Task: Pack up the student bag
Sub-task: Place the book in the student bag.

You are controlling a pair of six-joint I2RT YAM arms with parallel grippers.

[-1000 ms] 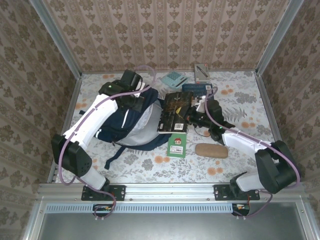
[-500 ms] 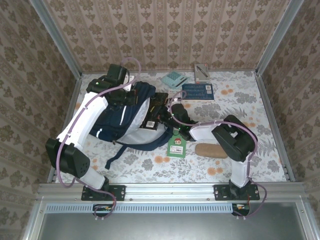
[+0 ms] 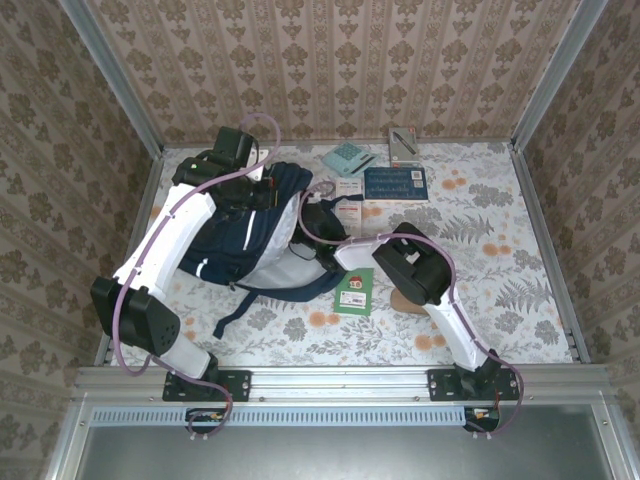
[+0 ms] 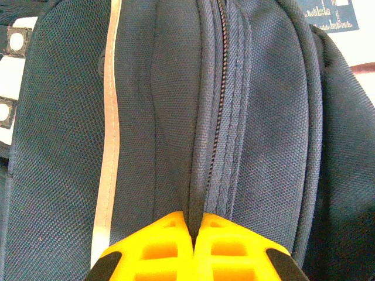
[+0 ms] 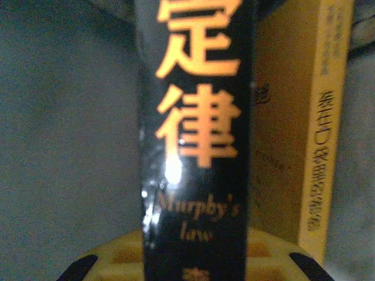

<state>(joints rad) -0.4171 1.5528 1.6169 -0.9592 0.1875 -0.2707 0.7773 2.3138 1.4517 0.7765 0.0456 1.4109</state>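
Top view: the student bag (image 3: 240, 240), navy with a grey lining, lies on the floral bench (image 3: 480, 230), its open mouth facing right. The left arm reaches to the far top edge of the bag, where the left gripper (image 3: 258, 195) sits on the fabric. The right arm bends left, and the right gripper (image 3: 305, 240) is at the bag's mouth. A green booklet (image 3: 353, 290) lies just beside the bag's near right corner. A blue book (image 3: 395, 183) and a teal calculator (image 3: 348, 158) lie beyond the bag to the right, apart from it.

Left wrist view: the left gripper (image 4: 192, 219) has its yellow fingers (image 4: 158, 243) pressed together on a ridge of the bag's (image 4: 269, 117) navy fabric, just beside the closed zipper (image 4: 218, 117). A thin white stripe (image 4: 108, 146) runs along the bag left of the zipper.

Right wrist view: the right gripper (image 5: 196, 254) is clamped on a black book (image 5: 196, 117) with orange characters and the words "Murphy's law". Grey lining (image 5: 64, 146) of the bag lies left of the book. A tan-yellow panel (image 5: 319, 117) with dark characters touches the book's right side; I cannot tell whether it is a separate book.
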